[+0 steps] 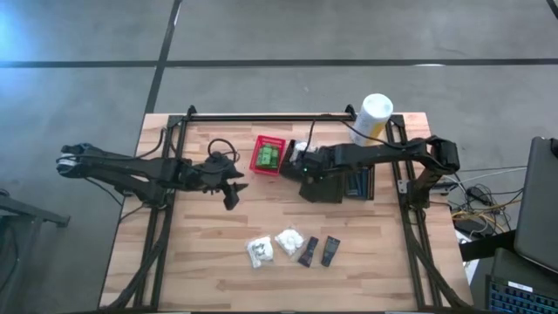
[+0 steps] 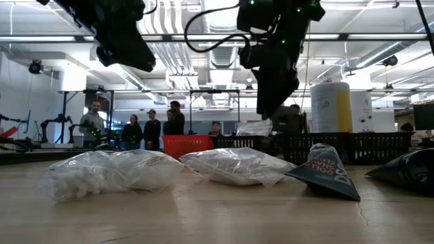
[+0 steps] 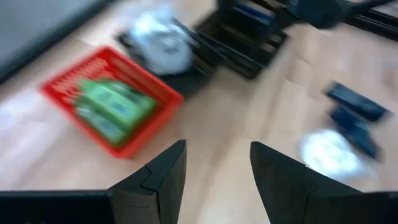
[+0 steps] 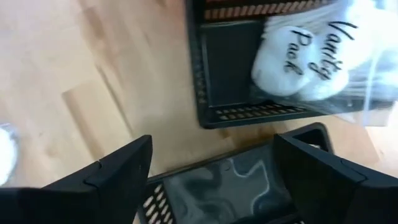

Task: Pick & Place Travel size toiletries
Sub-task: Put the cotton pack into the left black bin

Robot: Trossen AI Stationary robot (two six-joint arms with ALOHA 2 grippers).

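We see the worktop (image 1: 200, 262) from above with both arms reaching toward its middle. The left gripper (image 1: 232, 197) hangs over bare wood just left of centre, near the red basket (image 1: 268, 155), and its wrist view shows the jaws apart with nothing between them. The right gripper (image 1: 305, 167) hangs over the black baskets (image 1: 336, 185) at the back, right of the red basket; its wrist view shows the jaws spread wide and empty above two black baskets.

The red basket holds green packets (image 1: 267, 158). In the right wrist view a white pouch (image 4: 320, 53) lettered "Vanity Pack" lies in one black basket (image 4: 249, 74), partly over its edge, while the black basket nearest the jaws holds something dark and glossy.

Toward the front edge of the worktop, two white pouches (image 1: 272, 247) lie side by side, and just to their right are two black packets (image 1: 319, 250), close together. The low view shows the same row: the two crinkly pouches (image 2: 108, 173) on the left, then the dark packets (image 2: 324, 171), with both grippers raised well above them.

A white-and-yellow canister (image 1: 372, 118) stands at the back right corner. Beyond the worktop, in the low view, several people (image 2: 150, 129) stand in the room.
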